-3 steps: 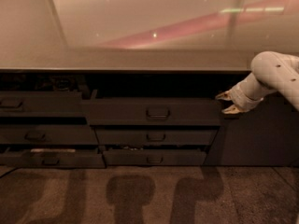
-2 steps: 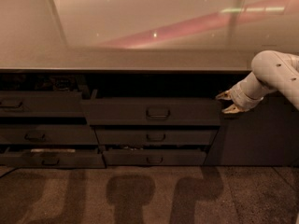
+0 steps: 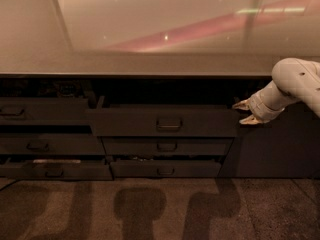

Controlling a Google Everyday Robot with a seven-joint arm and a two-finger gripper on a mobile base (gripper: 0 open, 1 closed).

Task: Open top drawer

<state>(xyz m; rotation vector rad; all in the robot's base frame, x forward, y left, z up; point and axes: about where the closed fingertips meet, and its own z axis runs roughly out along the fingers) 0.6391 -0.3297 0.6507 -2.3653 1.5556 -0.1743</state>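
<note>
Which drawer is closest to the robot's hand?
The widest, tallest dark grey top drawer with a centre loop handle: the white gripper sits at its right end, above the lower drawers.

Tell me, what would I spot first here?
The white robot arm on the right, its end effector open at the right end of the top drawer. That wide dark drawer sticks out a little under the shiny counter, which has a pink streak across it.
</note>
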